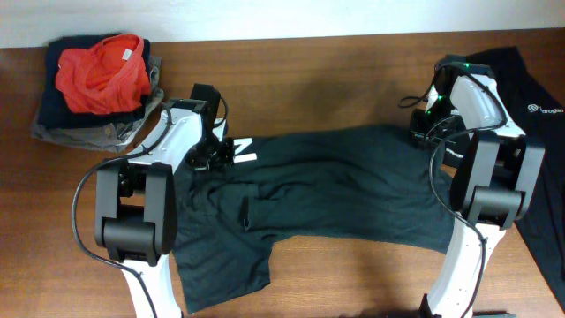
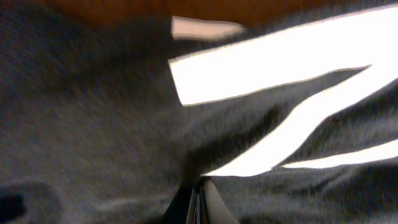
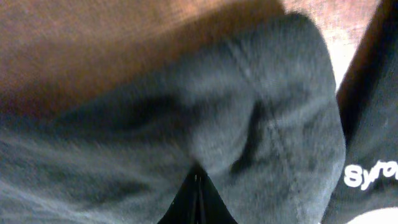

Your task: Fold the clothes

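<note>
Pinching the black shirt (image 1: 335,185) (opposite ends): left gripper (image 1: 221,152), right gripper (image 1: 428,132).

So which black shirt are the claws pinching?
The black shirt spread across the middle: the left claw and right claw are shut on it. The other black shirt lies untouched at the right edge.

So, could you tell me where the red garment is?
Overhead view: the red garment sits on the dark pile at the table's far-left corner.
</note>
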Robot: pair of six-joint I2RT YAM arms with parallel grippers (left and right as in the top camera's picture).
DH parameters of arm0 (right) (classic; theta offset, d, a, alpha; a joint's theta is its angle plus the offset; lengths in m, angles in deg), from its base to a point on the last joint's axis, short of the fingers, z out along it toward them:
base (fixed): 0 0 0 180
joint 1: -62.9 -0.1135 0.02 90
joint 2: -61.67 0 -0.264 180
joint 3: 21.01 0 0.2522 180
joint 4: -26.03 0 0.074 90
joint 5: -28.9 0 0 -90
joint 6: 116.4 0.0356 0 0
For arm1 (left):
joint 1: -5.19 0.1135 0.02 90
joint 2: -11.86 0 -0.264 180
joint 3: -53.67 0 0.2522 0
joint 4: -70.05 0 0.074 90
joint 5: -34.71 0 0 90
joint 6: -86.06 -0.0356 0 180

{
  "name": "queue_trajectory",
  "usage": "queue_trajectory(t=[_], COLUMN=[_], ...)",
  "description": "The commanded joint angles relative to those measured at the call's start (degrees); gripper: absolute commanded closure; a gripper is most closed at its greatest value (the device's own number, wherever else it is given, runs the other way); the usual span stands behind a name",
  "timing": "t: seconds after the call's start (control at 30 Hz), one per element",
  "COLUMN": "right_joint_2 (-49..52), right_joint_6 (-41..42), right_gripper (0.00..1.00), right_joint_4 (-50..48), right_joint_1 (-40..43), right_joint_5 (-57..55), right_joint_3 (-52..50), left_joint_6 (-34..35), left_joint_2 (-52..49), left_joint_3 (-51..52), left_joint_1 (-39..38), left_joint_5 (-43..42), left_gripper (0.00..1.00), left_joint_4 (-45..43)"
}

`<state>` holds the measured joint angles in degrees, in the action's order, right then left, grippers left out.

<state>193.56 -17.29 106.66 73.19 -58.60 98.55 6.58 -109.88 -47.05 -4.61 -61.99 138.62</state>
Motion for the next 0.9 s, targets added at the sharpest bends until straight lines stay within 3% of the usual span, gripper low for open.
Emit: queue_trajectory(t=[0.0,0.33,0.53,0.87], right_joint_2=[-1.1,0.0,0.6,0.6], right_joint_6=[-0.3,1.1,1.9,1.9], right_gripper=[0.96,0.96,0.96,0.96], right_joint_4=[-1.5,-10.4,-11.9,-14.9], right_joint_1=[-0.2,-0.1,0.3,3.6], right_joint_5=[0.5,-4.0,-11.6,-12.2], right_joint_3=[-1.1,-6.8,-7.0,-7.0], left_joint_6=[0.3,0.3,0.3,0.3], left_joint_2=[-0.5,-0.5,-0.5,-0.5], left_joint_3=[-0.8,-0.8,-0.8,-0.9], left_joint_1=[0.6,5.9,8.9,12.6], left_joint_5=[4.5,6.0,10.6,13.2], left_gripper=[0.95,0.95,0.95,0.95], left_joint_4=[-1.7,-8.7,-11.8,-14.7])
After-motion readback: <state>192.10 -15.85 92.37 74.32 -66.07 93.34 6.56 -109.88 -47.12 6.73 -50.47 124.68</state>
